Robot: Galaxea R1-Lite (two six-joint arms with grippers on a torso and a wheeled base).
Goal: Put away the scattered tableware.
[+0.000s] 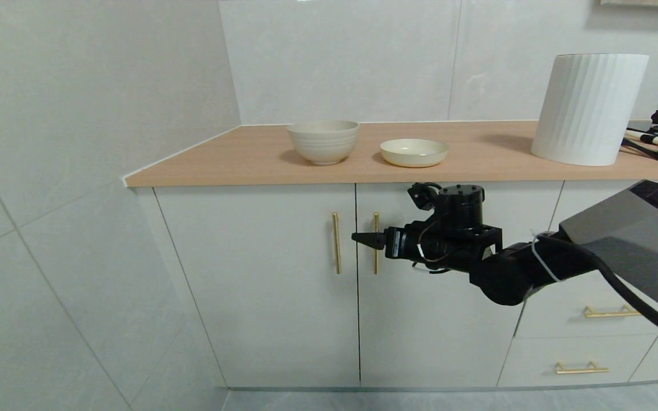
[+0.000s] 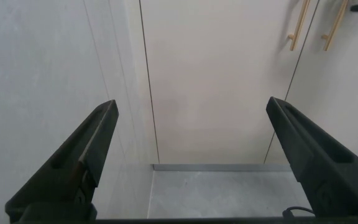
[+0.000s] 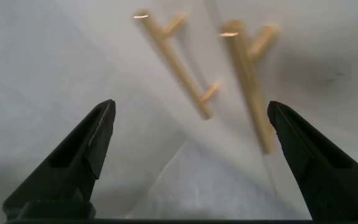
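A beige ribbed bowl (image 1: pixel 323 141) and a shallow cream plate (image 1: pixel 414 152) stand side by side on the wooden countertop (image 1: pixel 477 154). Below the counter edge, my right gripper (image 1: pixel 364 238) (image 3: pixel 191 165) is held level and open, pointing at the two gold vertical handles (image 1: pixel 336 242) (image 1: pixel 376 228) of the closed cabinet doors. Both handles (image 3: pixel 179 68) (image 3: pixel 250 87) show close ahead between its spread fingers (image 3: pixel 89 152), with nothing gripped. My left gripper (image 2: pixel 191 158) is open and empty, facing the lower part of the left cabinet door (image 2: pixel 216 81) and the floor.
A tall white ribbed container (image 1: pixel 589 108) stands at the counter's right, with dark utensils (image 1: pixel 657 142) behind it. Tiled walls close in the left side and the back. Drawers with gold handles (image 1: pixel 606 312) sit at the lower right. Grey floor (image 2: pixel 216 193) lies below the cabinet.
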